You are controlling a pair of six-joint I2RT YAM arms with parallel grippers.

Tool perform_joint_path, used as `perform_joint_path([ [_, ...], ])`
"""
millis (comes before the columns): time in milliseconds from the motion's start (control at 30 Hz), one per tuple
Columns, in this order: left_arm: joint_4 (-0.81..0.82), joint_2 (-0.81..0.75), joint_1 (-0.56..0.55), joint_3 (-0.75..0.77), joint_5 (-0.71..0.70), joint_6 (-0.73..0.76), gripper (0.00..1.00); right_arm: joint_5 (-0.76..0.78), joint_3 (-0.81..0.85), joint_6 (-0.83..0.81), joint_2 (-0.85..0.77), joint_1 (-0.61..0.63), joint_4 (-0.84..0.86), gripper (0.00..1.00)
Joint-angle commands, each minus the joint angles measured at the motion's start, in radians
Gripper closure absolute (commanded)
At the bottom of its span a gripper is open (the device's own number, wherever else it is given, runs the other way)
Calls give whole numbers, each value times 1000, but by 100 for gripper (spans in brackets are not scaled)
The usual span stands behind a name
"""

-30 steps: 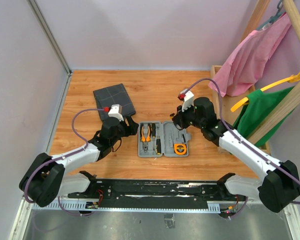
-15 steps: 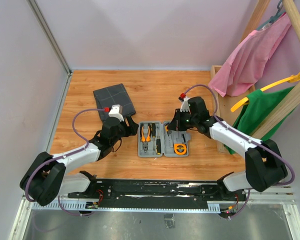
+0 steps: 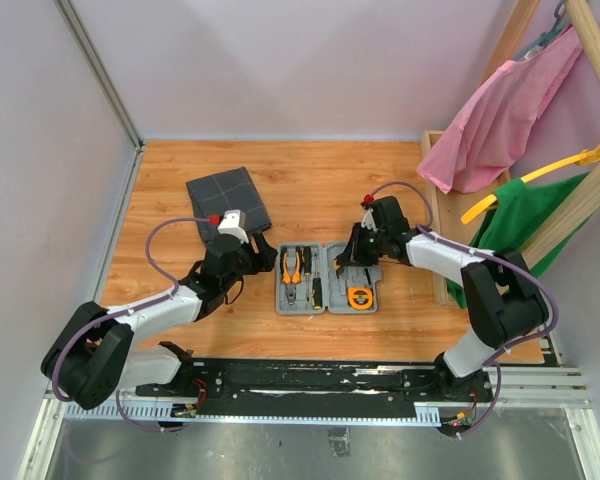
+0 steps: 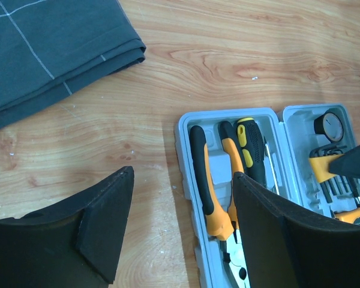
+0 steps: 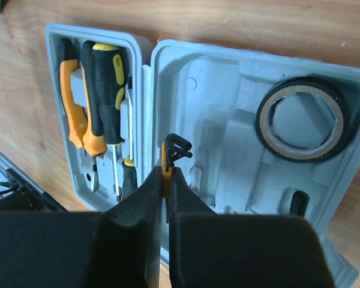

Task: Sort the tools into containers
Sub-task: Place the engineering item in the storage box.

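Pinching the small orange hex key set, long axis along its fingers, the right claw [image 5: 166,180] hangs over the grey case [image 5: 216,96]; empty slots lie directly beneath. The left claw [image 4: 183,180] gapes wide, empty, pliers [image 4: 207,186] just ahead. One pliers, two screwdrivers [image 5: 108,84], one tape ring [image 5: 300,155], one folded cloth.

Grey case [image 5: 216,102] open, pliers [image 4: 204,186], tape ring [image 5: 265,129] inside, hex key set gripped

Left arm [image 3: 150,310] stretched forward, left gripper [image 4: 183,180] with jaws wide apart; right arm [image 3: 450,260] bent inward, right gripper [image 5: 166,175] pinched tight on orange hex key set.
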Motion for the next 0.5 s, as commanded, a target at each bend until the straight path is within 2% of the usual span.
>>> perform_joint_path([
  [0,26,3,10,19,-7,11,30,30,40,50,42,-19,48,96],
  [467,24,-3,10,20,3,10,30,23,93,97,152,-44,103,93],
])
